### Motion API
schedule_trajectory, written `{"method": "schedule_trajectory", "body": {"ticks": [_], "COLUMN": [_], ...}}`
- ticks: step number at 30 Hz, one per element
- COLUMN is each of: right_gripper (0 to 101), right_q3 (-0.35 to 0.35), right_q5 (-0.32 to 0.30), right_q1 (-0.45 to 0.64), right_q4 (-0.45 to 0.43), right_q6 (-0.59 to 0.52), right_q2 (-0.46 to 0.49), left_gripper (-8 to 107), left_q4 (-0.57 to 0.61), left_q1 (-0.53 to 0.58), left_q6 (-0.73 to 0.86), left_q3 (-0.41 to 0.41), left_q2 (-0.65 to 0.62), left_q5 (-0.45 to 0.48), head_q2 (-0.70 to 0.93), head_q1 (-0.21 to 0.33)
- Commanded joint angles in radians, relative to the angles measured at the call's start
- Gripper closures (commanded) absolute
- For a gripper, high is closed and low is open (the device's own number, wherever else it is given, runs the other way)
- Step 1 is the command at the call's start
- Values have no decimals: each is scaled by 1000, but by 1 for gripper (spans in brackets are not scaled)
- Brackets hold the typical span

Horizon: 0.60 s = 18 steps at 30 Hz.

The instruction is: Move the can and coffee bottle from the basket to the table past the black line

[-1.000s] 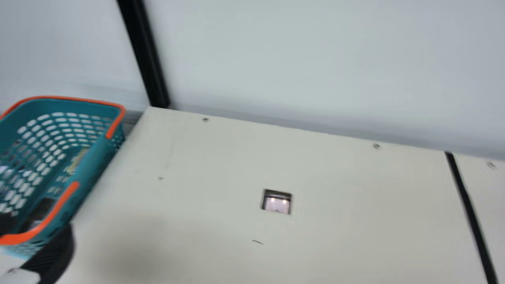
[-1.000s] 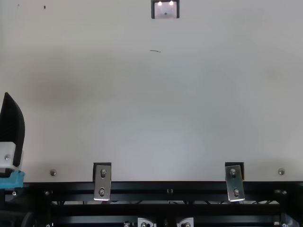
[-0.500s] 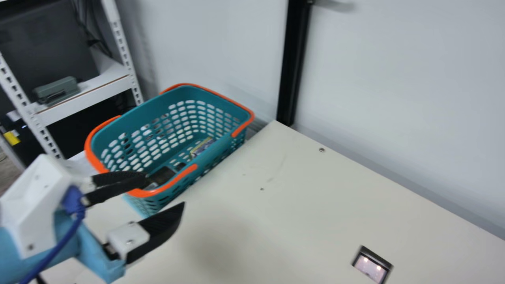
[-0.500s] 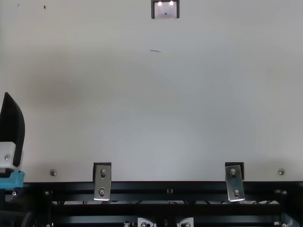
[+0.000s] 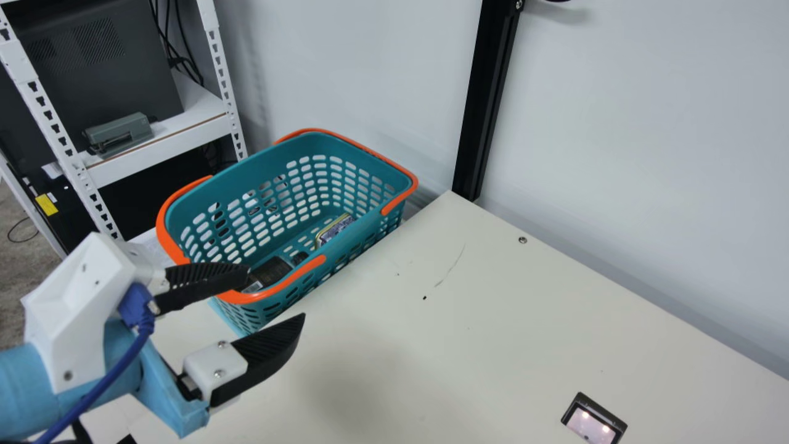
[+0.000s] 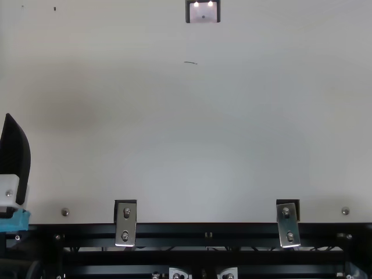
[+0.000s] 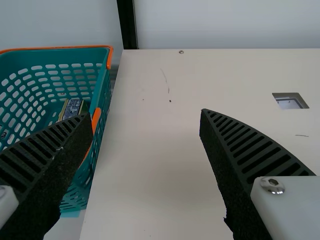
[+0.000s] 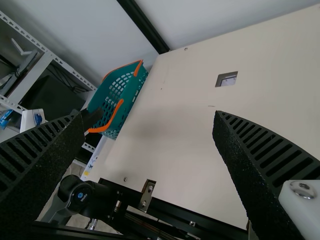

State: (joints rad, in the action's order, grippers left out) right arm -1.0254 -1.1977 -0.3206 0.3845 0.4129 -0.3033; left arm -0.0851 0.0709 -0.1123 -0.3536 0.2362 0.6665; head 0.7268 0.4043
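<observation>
And it's none delivered, with the can (image 5: 335, 230) and bottle (image 5: 271, 271) both lying in the basket (image 5: 246, 179) beside the desk's (image 5: 493, 339) left edge, left claw (image 5: 275, 295) and right claw (image 8: 150, 117) wide and empty, both transfers left!

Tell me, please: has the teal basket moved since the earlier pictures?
No. In the main view the camera turned, but the teal basket still sits just left of the foot of the black post, as before.
</observation>
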Motion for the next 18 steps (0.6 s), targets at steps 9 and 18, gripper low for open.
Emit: {"method": "schedule_trajectory", "body": {"ticks": [9, 18], "right_gripper": [0, 0], "right_q3": [0, 0], "right_q5": [0, 0], "right_q1": [0, 0], "right_q4": [0, 0], "right_q6": [0, 0], "right_q2": [0, 0], "left_gripper": [9, 9], "left_q4": [1, -51], "left_q1": [-11, -65], "left_q6": [-4, -87], "left_q3": [-12, -147], "left_q2": [10, 178], "left_q5": [-12, -110], "head_q2": [25, 25], "head_q1": [31, 31]}}
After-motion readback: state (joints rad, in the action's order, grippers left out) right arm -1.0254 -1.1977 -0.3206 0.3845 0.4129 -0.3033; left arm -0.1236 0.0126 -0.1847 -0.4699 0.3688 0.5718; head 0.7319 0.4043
